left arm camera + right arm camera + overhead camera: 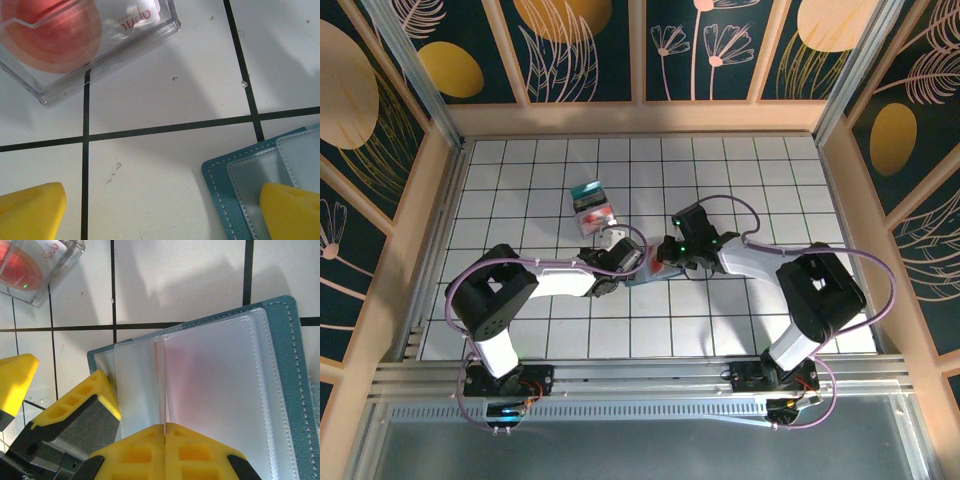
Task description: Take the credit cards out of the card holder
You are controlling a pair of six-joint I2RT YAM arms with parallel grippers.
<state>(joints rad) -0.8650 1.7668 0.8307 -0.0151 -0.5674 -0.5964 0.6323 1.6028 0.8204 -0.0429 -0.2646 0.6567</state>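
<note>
1. The right gripper [165, 432] is seen with its yellow fingers pressed together on a thin leaf standing at the fold of the open card holder [225, 390]. Whether that leaf is a card's edge or a clear pocket cannot be told.
2. The left gripper [160, 202] is held wide apart, with one fingertip laid over the holder's corner and the other over bare tile.
3. A pink tint is seen through the pocket beside the fold, so a card is judged to be left inside.
4. For the step to go well, the holder should be pinned flat by the left fingertip while the pinched leaf is drawn straight out along the pocket's mouth. A sideways pull is likely to lift the whole holder.
5. The holder lies at the middle of the white tiled table [520, 180], between the two wrists. Near it, towards the far wall, a clear case [100, 55] with a red-orange disc and a teal card [586, 189] are laid.
6. The table is closed in by wood-framed panels [580, 50], painted dark with gold and pink plants. A metal rail [640, 385] is fixed along the near edge.
</note>
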